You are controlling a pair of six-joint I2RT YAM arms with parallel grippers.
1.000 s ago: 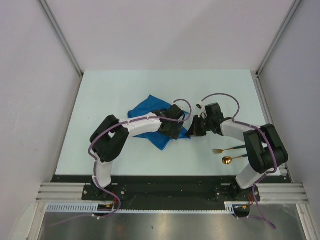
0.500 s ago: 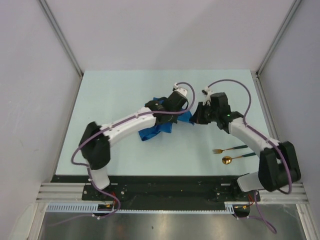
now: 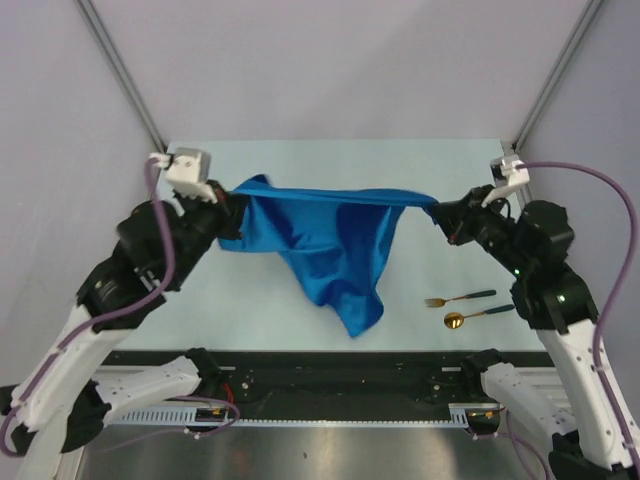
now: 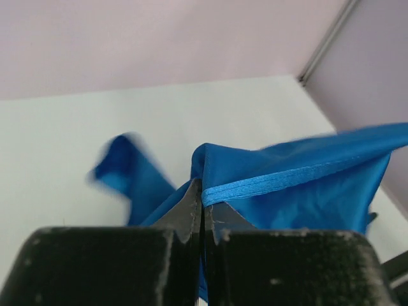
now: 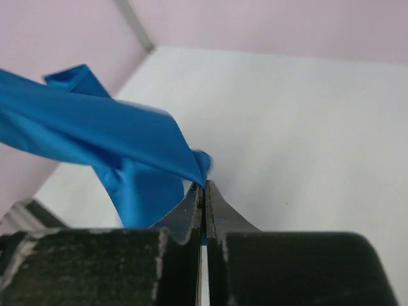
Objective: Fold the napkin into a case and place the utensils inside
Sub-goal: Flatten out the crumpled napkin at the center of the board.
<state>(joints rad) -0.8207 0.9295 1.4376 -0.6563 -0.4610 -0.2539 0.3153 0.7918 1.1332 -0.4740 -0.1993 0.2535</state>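
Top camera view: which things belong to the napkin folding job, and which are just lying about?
Belongs to the job: napkin, pulled taut between left gripper and right gripper.
Just there: fork; spoon; table; back wall.

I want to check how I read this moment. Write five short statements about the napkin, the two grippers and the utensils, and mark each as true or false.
1. The left gripper and the right gripper are each shut on an edge of the napkin. True.
2. The napkin lies spread flat on the table. False: it is lifted and stretched between the two grippers, and its lower part hangs down.
3. The fork and the spoon lie on the table near the right arm. True.
4. The spoon is wrapped in the napkin. False: it lies bare on the table, apart from the cloth.
5. The fork lies nearer to the arm bases than the spoon. False: the spoon is nearer.
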